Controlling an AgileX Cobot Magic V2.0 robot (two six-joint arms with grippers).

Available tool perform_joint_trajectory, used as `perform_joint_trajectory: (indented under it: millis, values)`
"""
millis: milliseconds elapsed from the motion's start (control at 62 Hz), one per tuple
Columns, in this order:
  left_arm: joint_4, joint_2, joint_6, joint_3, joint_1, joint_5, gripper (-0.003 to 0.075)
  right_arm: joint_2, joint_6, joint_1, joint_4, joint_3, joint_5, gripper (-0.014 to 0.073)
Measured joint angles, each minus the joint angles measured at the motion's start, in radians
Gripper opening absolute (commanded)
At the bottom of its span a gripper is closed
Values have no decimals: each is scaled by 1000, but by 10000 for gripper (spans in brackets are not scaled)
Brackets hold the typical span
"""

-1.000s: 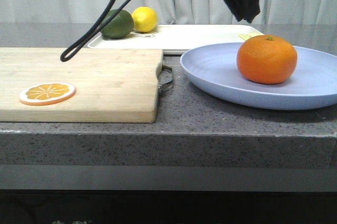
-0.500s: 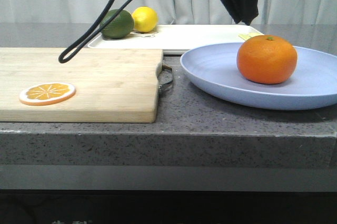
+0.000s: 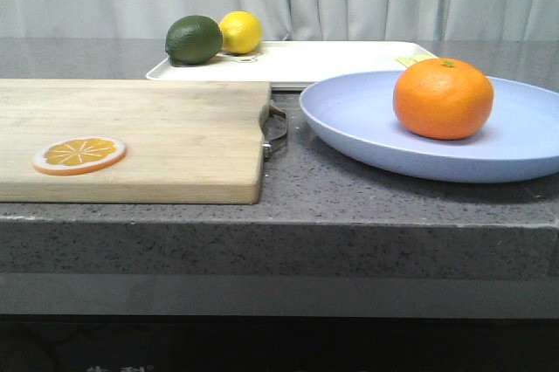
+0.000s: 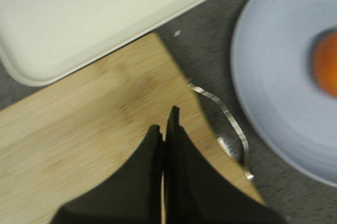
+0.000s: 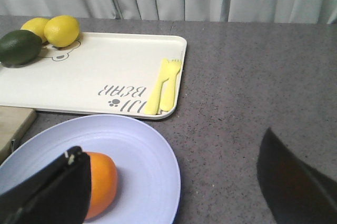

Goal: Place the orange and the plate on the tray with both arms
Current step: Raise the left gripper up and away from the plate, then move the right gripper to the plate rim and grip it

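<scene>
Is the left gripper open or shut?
Shut: in the left wrist view the left gripper has its fingers pressed together, holding nothing, above the board.

The orange (image 3: 443, 99) sits on the plate (image 3: 367, 127) on the desk (image 3: 349, 206). Beside it lies a cutting board (image 3: 157, 136) with an orange slice (image 3: 79, 155). Behind, the tray (image 3: 323, 59) holds a lemon (image 3: 240, 32) and a green fruit (image 3: 193, 39).

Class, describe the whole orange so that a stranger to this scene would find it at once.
Find the large pale blue plate right of the wooden cutting board. The orange sits on it: round, whole, with a green stem spot, unlike the flat orange slice on the board.
</scene>
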Motion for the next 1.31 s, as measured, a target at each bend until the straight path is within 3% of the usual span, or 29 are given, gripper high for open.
perform_joint_trajectory:
  millis: [194,387,613,984,1306]
  values:
    - [4,-161,-14,266,178,-24,-18,4,0,0,0,0,14,645]
    - [5,-390,-42,573,340,-178,-18,44,0,0,0,0,16,645]
    - [7,-670,-49,877,460,-356,-18,111,0,0,0,0,17,645]
    - [21,-1196,-51,1284,487,-572,-18,210,0,0,0,0,4,645]
    - [21,-1540,-53,1449,487,-588,-18,328,2,0,0,-82,94,645]
